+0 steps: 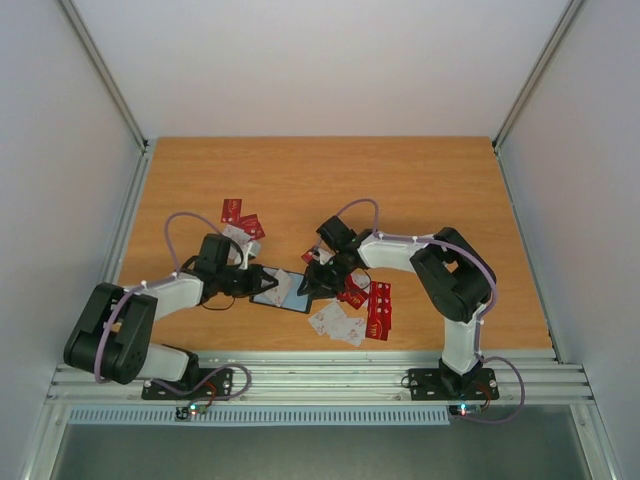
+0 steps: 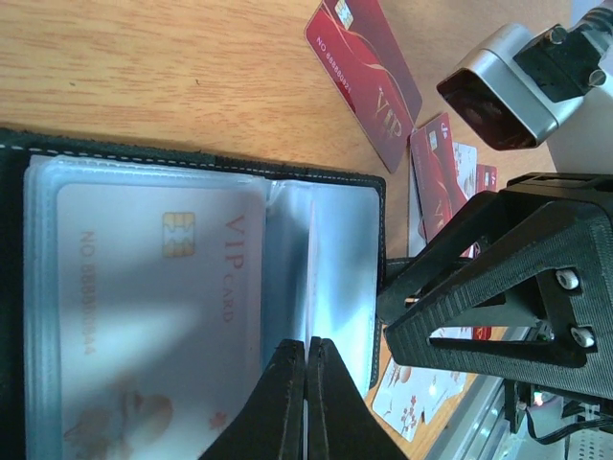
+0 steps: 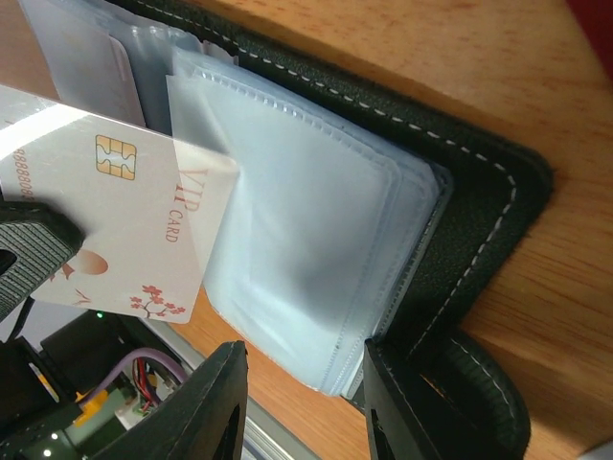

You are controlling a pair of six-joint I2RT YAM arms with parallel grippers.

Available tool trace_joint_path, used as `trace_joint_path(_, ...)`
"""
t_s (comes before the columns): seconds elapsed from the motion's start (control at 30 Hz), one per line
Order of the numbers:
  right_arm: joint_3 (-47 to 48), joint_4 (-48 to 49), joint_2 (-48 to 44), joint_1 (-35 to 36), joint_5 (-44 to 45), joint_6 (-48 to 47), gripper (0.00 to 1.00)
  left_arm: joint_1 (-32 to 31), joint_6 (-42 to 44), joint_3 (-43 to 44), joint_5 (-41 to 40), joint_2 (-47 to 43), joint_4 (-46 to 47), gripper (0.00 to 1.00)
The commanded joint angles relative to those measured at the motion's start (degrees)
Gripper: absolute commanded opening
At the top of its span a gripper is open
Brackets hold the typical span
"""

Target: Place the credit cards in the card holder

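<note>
One black card holder (image 1: 280, 290) lies open near the middle of the wooden tabletop (image 1: 440, 200), flanked by two tools. The left tool (image 2: 306, 359) has its fingers pressed together, the tips holding a white VIP card over the holder's clear sleeves (image 3: 306, 220). The right tool (image 3: 302, 364) is at the opposite side, fingers spread, straddling the outer edge of the sleeve stack by the holder's stitched rim.

Another white VIP card (image 2: 153, 287) sits in a sleeve, chip side up, just beside the left tool's tips.

Apart from the card in the left tool, the other credit cards lie loose in two groups:
- **Far group (image 1: 241, 222):** three cards, two red and one white, lie beyond the left tool, touching or overlapping one another and well apart from the holder.
- **Near cluster (image 1: 362, 312):** at least five cards, red and white, lie just beside the right tool, toward the tabletop's near edge. They overlap, so the exact number cannot be told.

From the left wrist view, one red card (image 2: 364, 77) of this scatter lies flat just past the holder's edge.
</note>
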Motion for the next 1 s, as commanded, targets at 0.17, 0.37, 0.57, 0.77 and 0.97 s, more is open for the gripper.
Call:
trace_joint_path(0.17, 0.6, -4.2, 4.0, -1.7, 4.0, -3.1, 0.35, -0.6, 0.6, 2.5, -0.7, 4.5, 5.1, 0.00)
trace_joint_path(0.37, 1.1, -4.4, 4.5, -1.8, 2.9, -3.8, 0.32, -1.1, -0.8, 1.4, -1.5, 6.5, 10.0, 0.00)
trace_joint_path(0.57, 0.9, -4.4, 4.7, -1.8, 2.6, -3.9, 0.31, -1.7, -3.0, -0.1, -2.7, 7.1, 15.7, 0.00)
trace_joint_path(0.77, 1.0, -3.8, 5.0, -1.8, 2.4, -3.1, 0.31, -3.7, -4.6, -1.5, -5.4, 7.3, 17.9, 0.00)
trace_joint_path(0.97, 1.0, -3.4, 5.2, -1.7, 2.1, -2.4, 0.31, -4.6, -7.3, -3.4, -7.7, 7.2, 19.6, 0.00)
